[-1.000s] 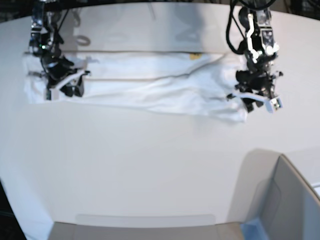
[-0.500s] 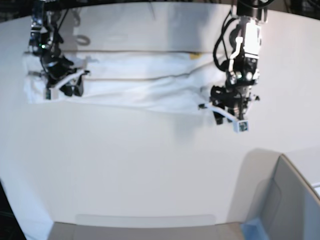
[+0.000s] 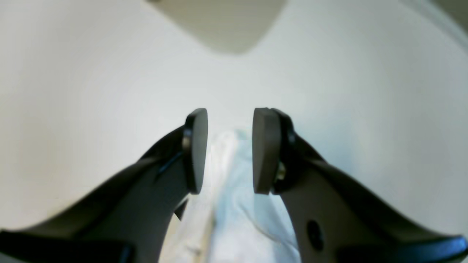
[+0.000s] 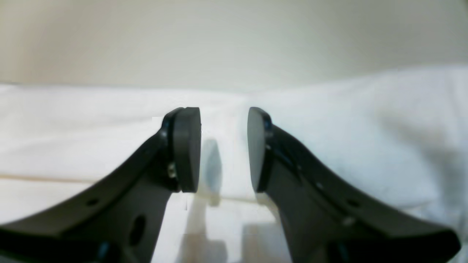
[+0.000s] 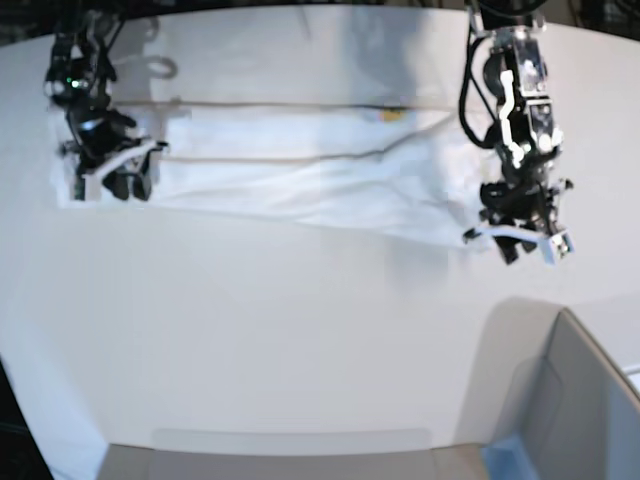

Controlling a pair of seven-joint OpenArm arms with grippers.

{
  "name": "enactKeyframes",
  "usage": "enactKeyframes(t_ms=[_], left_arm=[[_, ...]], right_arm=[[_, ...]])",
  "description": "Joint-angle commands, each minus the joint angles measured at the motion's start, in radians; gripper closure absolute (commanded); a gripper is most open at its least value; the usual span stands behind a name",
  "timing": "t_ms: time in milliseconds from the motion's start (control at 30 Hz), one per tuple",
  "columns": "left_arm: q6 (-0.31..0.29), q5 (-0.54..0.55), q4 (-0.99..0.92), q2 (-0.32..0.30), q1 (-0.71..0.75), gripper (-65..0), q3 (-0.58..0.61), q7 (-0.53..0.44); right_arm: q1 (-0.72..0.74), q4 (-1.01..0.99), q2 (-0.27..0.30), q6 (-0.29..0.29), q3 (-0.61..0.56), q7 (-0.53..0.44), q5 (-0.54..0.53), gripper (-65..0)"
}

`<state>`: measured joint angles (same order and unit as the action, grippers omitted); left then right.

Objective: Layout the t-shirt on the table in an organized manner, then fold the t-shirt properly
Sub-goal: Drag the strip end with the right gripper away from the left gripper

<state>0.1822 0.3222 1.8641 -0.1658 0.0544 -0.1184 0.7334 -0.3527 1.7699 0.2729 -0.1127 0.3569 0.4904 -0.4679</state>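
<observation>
Plain white table [image 5: 250,330]; t-shirt [image 5: 300,165] folded into a long band, long axis side to side along the far half. Left gripper [image 5: 520,243] at one end, right gripper [image 5: 110,170] at the other. Both jaws apart, clamping nothing.

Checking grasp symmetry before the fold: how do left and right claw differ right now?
The left claw sits at the t-shirt's end on the base view's right, over its lower corner; the right claw sits at the opposite end. Behind the left claw's pads is mostly bare table; behind the right's, shirt fabric. Shared: both show a gap between pads with no cloth in it.
</observation>
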Motion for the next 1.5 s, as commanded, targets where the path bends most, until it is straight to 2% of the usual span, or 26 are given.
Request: enactKeyframes(t_ms=[0, 167, 233, 333, 467, 567, 667, 733, 833, 933, 1133, 1300, 1467], left_arm=[[-0.003, -0.004, 0.055, -0.001, -0.001, -19.8, 0.001, -0.016], [-0.003, -0.004, 0.147, 0.022, 0.112, -19.8, 0.006, -0.015], [-0.003, -0.004, 0.147, 0.022, 0.147, -19.8, 0.006, -0.015], [-0.003, -0.004, 0.147, 0.019, 0.192, -19.8, 0.006, -0.015], [-0.005, -0.004, 0.144, 0.019, 0.212, -19.8, 0.006, -0.015], [-0.005, -0.004, 0.144, 0.019, 0.218, -19.8, 0.006, -0.015], [-0.005, -0.004, 0.144, 0.019, 0.221, -19.8, 0.009, -0.015], [-0.005, -0.004, 0.144, 0.016, 0.221, -19.8, 0.041, -0.015], [-0.005, -0.004, 0.144, 0.016, 0.221, -19.8, 0.09, -0.015], [-0.005, -0.004, 0.144, 0.016, 0.223, -19.8, 0.122, -0.015], [-0.005, -0.004, 0.142, 0.016, 0.223, -19.8, 0.128, -0.015], [-0.005, -0.004, 0.142, 0.016, 0.223, -19.8, 0.128, -0.015], [-0.005, -0.005, 0.142, 0.016, 0.223, -19.8, 0.128, -0.015]], right_arm=[[-0.001, 0.035, 0.009, -0.009, 0.003, -0.025, -0.007, -22.2], [-0.029, 0.06, 0.002, -0.009, 0.009, -0.025, -0.007, -22.2], [-0.053, 0.078, -0.004, -0.008, 0.061, -0.025, -0.012, -22.2], [-0.073, 0.115, -0.042, -0.008, 0.172, -0.025, -0.021, -22.2], [-0.092, 0.121, -0.054, -0.008, 0.337, -0.019, -0.117, -22.2], [-0.084, 0.066, -0.047, -0.015, 0.48, 0.098, -0.239, -22.2], [-0.079, 0.012, -0.017, -0.038, 0.56, 0.199, -0.346, -22.2], [-0.085, -0.011, -0.014, -0.074, 0.569, 0.204, -0.372, -22.2], [-0.081, -0.051, -0.01, -0.094, 0.565, 0.204, -0.368, -22.2], [-0.056, -0.083, -0.01, -0.095, 0.545, 0.207, -0.363, -22.2], [-0.049, -0.146, -0.007, -0.095, 0.505, 0.204, -0.361, -22.2], [-0.003, -0.227, 0.019, -0.095, 0.471, 0.204, -0.361, -22.2], [0.004, -0.232, 0.019, -0.095, 0.446, 0.204, -0.361, -22.2]])
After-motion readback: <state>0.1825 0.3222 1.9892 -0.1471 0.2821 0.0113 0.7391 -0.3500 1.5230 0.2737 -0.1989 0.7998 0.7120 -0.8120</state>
